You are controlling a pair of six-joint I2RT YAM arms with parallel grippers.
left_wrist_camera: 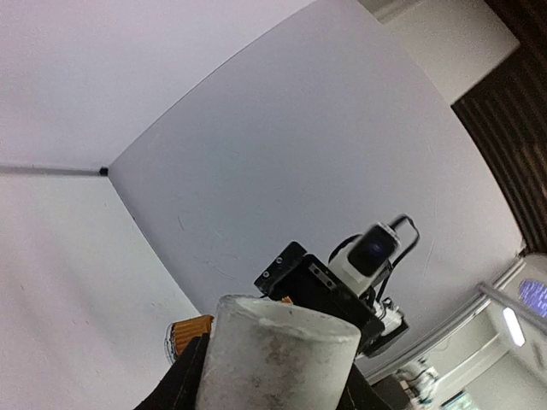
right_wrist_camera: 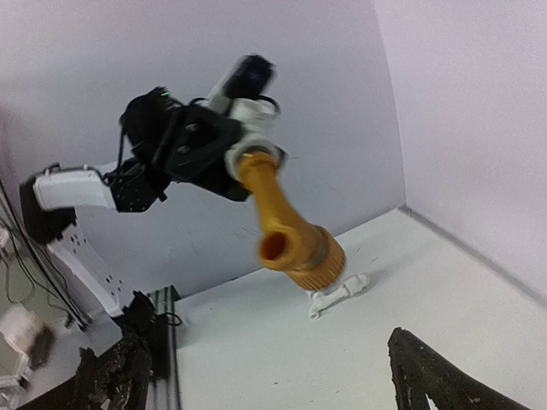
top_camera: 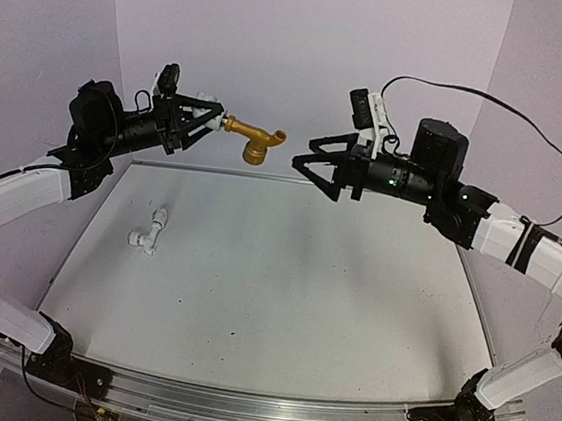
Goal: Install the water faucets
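Right pincer (top_camera: 302,152) gaping, empty, just right of gold faucet (top_camera: 255,139). Left pincer (top_camera: 215,120) clamps white fitting (left_wrist_camera: 282,359) carrying that faucet, aloft far-left. We judge it rigid, light (likely slick); grip body, not spout. White faucet (top_camera: 148,230) lies on table (top_camera: 302,293), left.

The yellow-gold faucet (top_camera: 253,139) is held up in the air, lying sideways, well above the surface (top_camera: 281,301). Its thin end is stuck in a white pipe piece (right_wrist_camera: 254,115) gripped by the left claw (top_camera: 213,120). The white faucet (top_camera: 150,231) is laid flat on the surface, at the left side.
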